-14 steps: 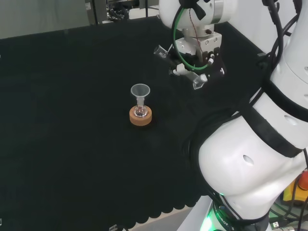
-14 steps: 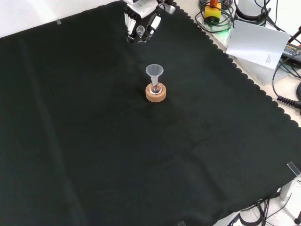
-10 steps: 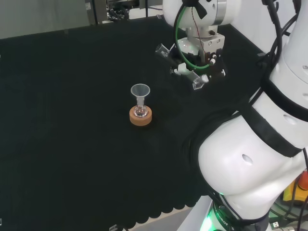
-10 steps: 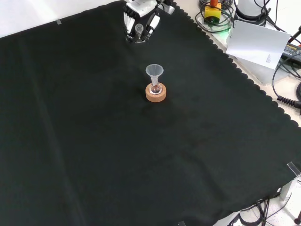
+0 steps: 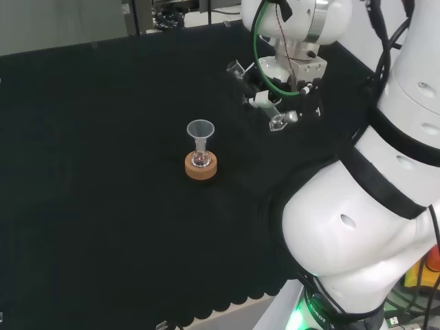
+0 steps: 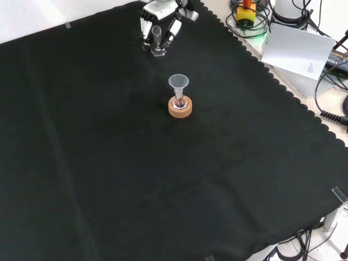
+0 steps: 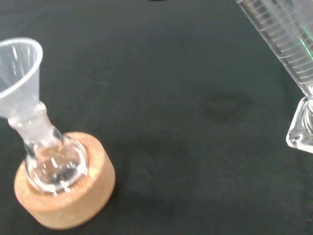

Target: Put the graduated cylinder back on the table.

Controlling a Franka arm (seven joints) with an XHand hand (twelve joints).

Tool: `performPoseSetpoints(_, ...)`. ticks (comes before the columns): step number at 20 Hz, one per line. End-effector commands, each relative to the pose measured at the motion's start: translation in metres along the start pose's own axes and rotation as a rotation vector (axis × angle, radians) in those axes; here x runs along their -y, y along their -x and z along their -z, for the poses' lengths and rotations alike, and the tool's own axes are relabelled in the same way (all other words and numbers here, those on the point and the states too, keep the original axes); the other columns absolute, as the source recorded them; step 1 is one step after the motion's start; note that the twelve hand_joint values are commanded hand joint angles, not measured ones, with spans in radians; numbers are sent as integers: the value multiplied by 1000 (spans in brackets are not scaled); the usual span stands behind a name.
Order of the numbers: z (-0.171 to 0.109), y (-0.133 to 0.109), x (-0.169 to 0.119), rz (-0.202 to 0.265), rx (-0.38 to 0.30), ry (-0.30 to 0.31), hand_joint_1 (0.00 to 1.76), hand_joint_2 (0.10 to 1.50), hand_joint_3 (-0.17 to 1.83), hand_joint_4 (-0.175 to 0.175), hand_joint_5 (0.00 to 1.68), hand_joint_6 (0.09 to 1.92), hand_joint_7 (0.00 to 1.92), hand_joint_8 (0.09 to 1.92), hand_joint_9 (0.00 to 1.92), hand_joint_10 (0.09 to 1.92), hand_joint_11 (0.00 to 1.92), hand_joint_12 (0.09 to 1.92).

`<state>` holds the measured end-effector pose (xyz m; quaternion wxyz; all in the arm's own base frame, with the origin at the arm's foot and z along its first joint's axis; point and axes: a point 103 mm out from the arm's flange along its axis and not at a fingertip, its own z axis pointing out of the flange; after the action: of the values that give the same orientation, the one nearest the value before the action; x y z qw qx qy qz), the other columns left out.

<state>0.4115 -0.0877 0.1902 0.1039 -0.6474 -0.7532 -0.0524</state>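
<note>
Front view has lots of bare black cloth (image 6: 163,179) near the camera, with nothing standing on it. The wavy edge of the cloth runs down the right side, and past it lie a white sheet of paper (image 6: 296,49) and some cables (image 6: 331,103).

Farther in, near the middle, stands one cork ring (image 6: 180,107). One small round flask (image 6: 179,101) sits in it, and one clear funnel (image 6: 178,82) sticks up out of the flask's neck. Open cloth lies all around this stand.

Farthest off, close to the top edge of the cloth, is the hand (image 6: 157,22). Its fingers are curled round one graduated cylinder (image 6: 157,39), and that is the thing it holds. The cylinder is almost upright, and its flat foot is well above the cloth. The cylinder is well apart from the stand.

In the head view the hand (image 5: 285,96) is to the right of the stand, with bare cloth between them.
</note>
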Motion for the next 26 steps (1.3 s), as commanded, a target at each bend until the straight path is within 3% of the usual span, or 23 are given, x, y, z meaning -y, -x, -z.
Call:
performPoseSetpoints(1, -19, 24, -22, 11, -138, 142, 1136, 1258, -175, -175, 885, 1184, 1454, 230, 1629, 87, 1346, 652)
performPoseSetpoints(6, -31, 28, -38, 37, -214, 201, 1136, 1258, -175, -175, 884, 1186, 1453, 230, 1627, 87, 1346, 653)
performPoseSetpoints(10, -43, 30, -51, 45, -281, 211, 1135, 1259, -175, -175, 883, 1188, 1452, 231, 1626, 87, 1348, 655)
performPoseSetpoints(26, -65, 34, -69, 42, -394, 214, 1134, 1261, -175, -175, 880, 1193, 1448, 232, 1624, 87, 1347, 657)
